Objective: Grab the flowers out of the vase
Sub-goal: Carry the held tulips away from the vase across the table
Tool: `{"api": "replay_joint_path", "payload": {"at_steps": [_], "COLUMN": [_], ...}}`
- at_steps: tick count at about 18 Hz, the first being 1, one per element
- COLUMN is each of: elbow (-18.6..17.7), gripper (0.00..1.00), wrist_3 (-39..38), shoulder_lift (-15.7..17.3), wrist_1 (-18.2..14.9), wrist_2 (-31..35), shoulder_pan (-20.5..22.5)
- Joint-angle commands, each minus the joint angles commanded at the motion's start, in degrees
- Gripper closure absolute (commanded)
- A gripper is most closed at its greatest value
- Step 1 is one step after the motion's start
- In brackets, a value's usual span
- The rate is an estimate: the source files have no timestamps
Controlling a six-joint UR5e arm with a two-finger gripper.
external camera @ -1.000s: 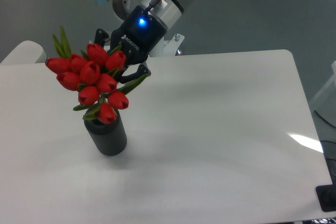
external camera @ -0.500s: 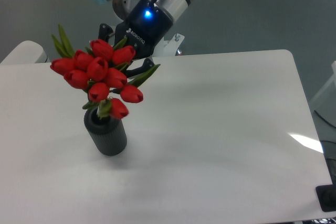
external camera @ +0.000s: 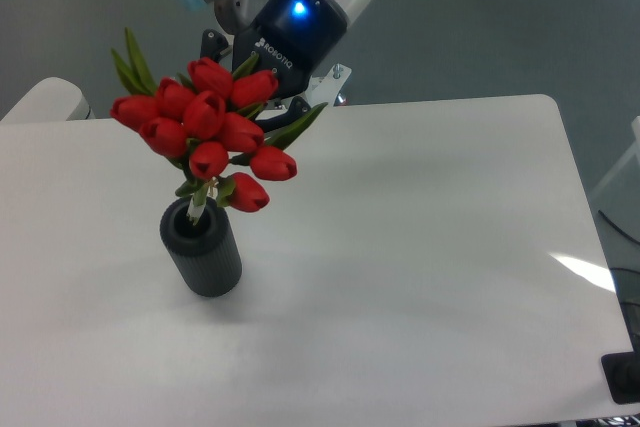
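Observation:
The flowers [external camera: 205, 127], a bunch of red closed tulip buds with green pointed leaves, hang lifted above the vase [external camera: 203, 251]. Their pale stems still reach down into its round mouth. The vase is a short dark ribbed cylinder standing upright on the white table [external camera: 400, 247]. My gripper [external camera: 245, 97] comes in from the upper right behind the buds and is shut on the flowers. Its fingertips are mostly hidden by buds and leaves.
The table's far edge runs just behind the gripper, with grey floor beyond. The arm's base stands at the top centre. A dark object [external camera: 625, 377] sits at the table's lower right corner.
The gripper has risen up and to the right with the bunch. The buds now stand clear above the vase mouth, and more stem shows.

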Motion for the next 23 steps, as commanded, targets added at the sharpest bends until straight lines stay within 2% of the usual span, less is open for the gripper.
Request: {"api": "replay_joint_path", "payload": {"at_steps": [5, 8, 14, 19, 23], "elbow": [-0.08, -0.09, -2.19, -1.93, -2.81], "gripper": [0.76, 0.77, 0.79, 0.79, 0.79], "wrist_3": [1.92, 5.79, 12.65, 17.22, 20.03], "shoulder_lift": [-0.97, -3.51, -4.74, -7.91, -9.23], "wrist_1": [0.53, 0.53, 0.35, 0.35, 0.53], "wrist_2": [-0.79, -1.23, -1.32, -0.88, -0.79], "shoulder_pan": [4.31, 6.86, 11.6, 14.24, 14.95]}}
